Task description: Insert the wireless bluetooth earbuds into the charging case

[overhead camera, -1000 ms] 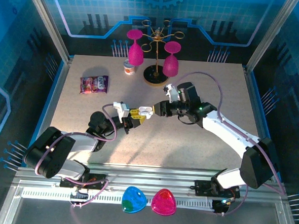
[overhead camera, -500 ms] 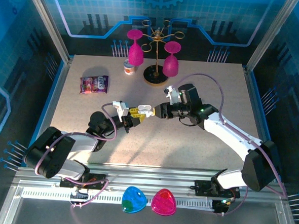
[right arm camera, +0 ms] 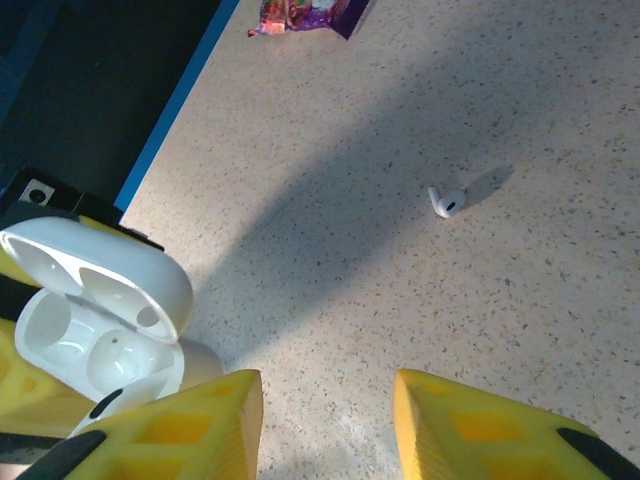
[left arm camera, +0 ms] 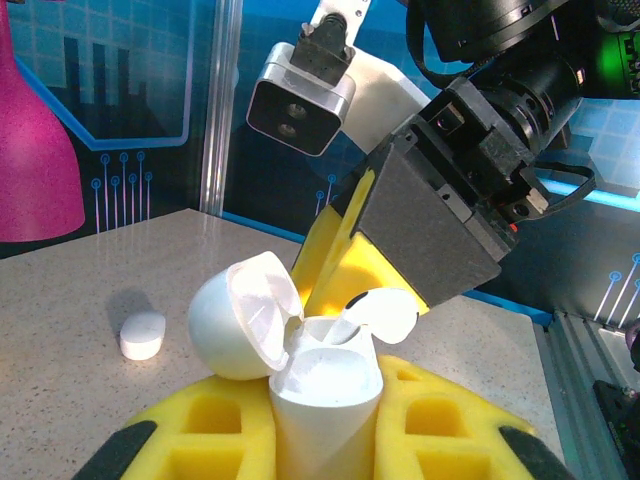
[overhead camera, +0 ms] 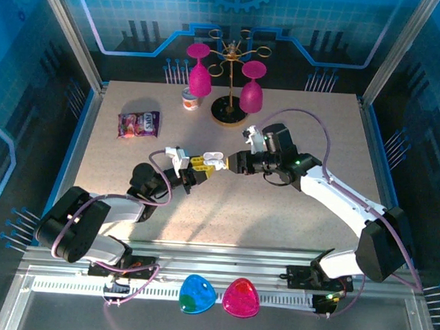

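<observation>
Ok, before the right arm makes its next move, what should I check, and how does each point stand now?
1. Small white glossy plastic charging case clamped in left gripper: ok.
2. Its rounded lid open: ok.
3. Tiny white stemmed earbud at the case mouth fully seated: not ok, it sits tilted.
4. Load in right gripper: ok, none, fingers apart.
5. The second earbud, also white, in case: not ok, it lies on the speckled table.
</observation>
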Controlling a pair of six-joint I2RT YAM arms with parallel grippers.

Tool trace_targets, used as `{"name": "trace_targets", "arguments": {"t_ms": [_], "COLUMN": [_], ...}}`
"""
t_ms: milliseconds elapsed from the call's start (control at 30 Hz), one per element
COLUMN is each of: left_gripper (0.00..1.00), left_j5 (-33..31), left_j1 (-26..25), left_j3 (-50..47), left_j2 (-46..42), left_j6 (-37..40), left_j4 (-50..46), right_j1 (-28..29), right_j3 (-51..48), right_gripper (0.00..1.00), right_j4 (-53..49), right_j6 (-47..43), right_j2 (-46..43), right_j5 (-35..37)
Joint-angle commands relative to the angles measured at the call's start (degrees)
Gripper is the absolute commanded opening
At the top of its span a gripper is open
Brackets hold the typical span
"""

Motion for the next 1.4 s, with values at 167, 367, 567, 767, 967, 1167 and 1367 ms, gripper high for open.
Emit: {"name": "trace_targets", "arguments": {"t_ms": [167, 367, 567, 767, 967, 1167, 1367], "left_gripper": [0.04, 0.04, 0.03, 0.03, 0.03, 0.03, 0.03], "left_j5": [-0.74, -2.85, -7.63, -11.53, -13.01, -12.89, -13.01], "left_j1": [-0.31, -0.28, -0.25, -0.29, -0.26, -0.30, -0.31], "left_j3": [0.92, 0.99, 1.51, 1.70, 1.42, 1.01, 0.92], "left_j2": [-0.20, 0.36, 2.34, 2.30, 1.23, 0.50, 0.24], "left_j6": [-0.34, 0.68, 0.99, 0.00, 0.02, -0.40, -0.93], "left_j4": [2.78, 2.79, 2.76, 2.60, 0.36, 0.19, 0.18], "right_j1": [-2.35, -2.72, 1.26, 7.57, 11.97, 10.97, 8.92], "right_j3": [-1.34, -3.81, -7.58, -13.31, -13.34, -14.07, -15.21], "right_gripper": [0.40, 0.47, 0.66, 0.74, 0.73, 0.73, 0.72], "right_j4": [-0.88, 2.02, 7.24, 19.75, 28.02, 32.91, 36.31], "right_j6": [2.63, 5.30, 6.41, 7.04, 7.29, 11.03, 13.89], "right_j2": [-4.15, -8.76, -13.60, -15.05, -11.01, -7.77, -4.76], "right_j5": [2.66, 3.92, 9.34, 17.55, 21.23, 20.80, 16.93]}}
